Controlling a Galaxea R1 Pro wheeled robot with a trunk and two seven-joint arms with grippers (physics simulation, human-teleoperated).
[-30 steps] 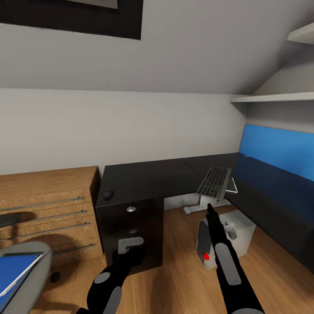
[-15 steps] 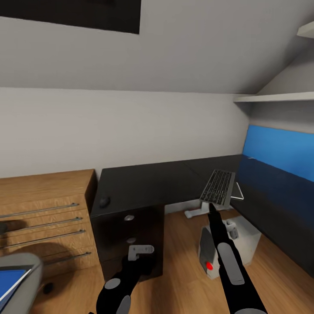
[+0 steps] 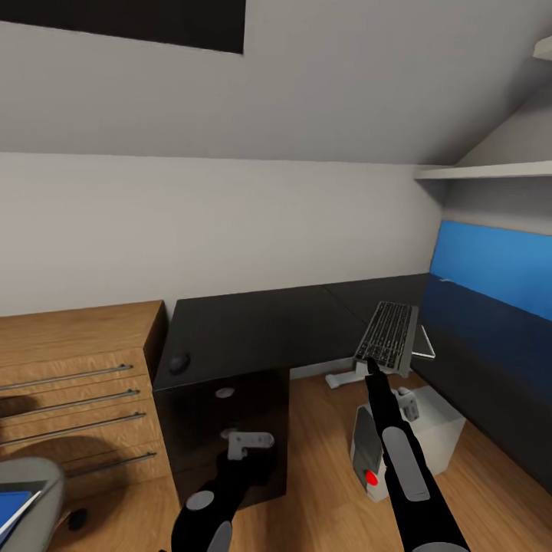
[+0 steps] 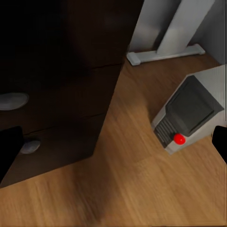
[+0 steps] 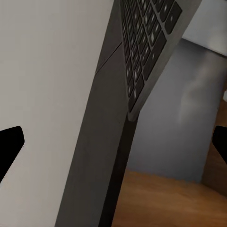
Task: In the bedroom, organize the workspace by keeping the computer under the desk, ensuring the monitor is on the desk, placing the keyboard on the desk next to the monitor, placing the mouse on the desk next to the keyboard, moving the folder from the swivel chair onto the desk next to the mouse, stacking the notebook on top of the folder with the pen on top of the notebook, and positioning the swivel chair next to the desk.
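The keyboard (image 3: 389, 336) rests on the black desk (image 3: 253, 322) near its inner corner. My right gripper (image 3: 372, 366) is open near it, and its keys (image 5: 146, 42) show at the top of the right wrist view. The mouse (image 3: 179, 363) lies on the desk's left end above the drawers. On the floor under the desk sits the grey computer (image 3: 418, 433), with its red button (image 4: 178, 138) facing me. My left gripper (image 3: 250, 441) hangs open and empty before the drawers (image 4: 52, 94). The swivel chair (image 3: 31, 491) with the blue folder (image 3: 11, 507) is at bottom left. Monitor, notebook and pen are out of view.
A light-wood cabinet (image 3: 77, 368) with metal handles stands left of the desk. A blue wall panel (image 3: 498, 264) and a white shelf (image 3: 491, 172) are at the right. A white desk foot (image 3: 345, 373) rests on the wood floor (image 3: 322, 460) behind the computer.
The whole view has shifted right, pushing the chair and folder toward the picture's left edge. The keyboard has stayed in place on the desk.
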